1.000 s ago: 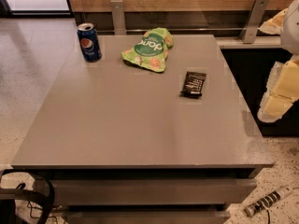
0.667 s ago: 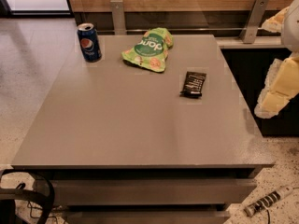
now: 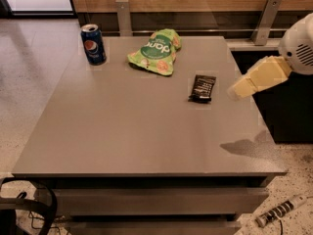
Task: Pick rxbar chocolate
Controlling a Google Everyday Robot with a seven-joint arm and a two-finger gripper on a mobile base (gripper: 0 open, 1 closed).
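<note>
The rxbar chocolate (image 3: 202,88) is a small flat dark-wrapped bar with white lettering. It lies on the grey table (image 3: 122,131), right of the middle. My gripper (image 3: 235,90) comes in from the right edge on a cream-coloured arm. It hovers above the table's right side, just to the right of the bar and apart from it. It holds nothing that I can see.
A green snack bag (image 3: 155,51) lies at the back middle of the table. A blue Pepsi can (image 3: 93,44) stands upright at the back left. Metal posts and a wooden wall run behind the table. A dark cabinet is on the right. Cables lie on the floor.
The arm has swung to the left, from beside the table's right edge to over the table, close to the bar. The objects have not moved.
</note>
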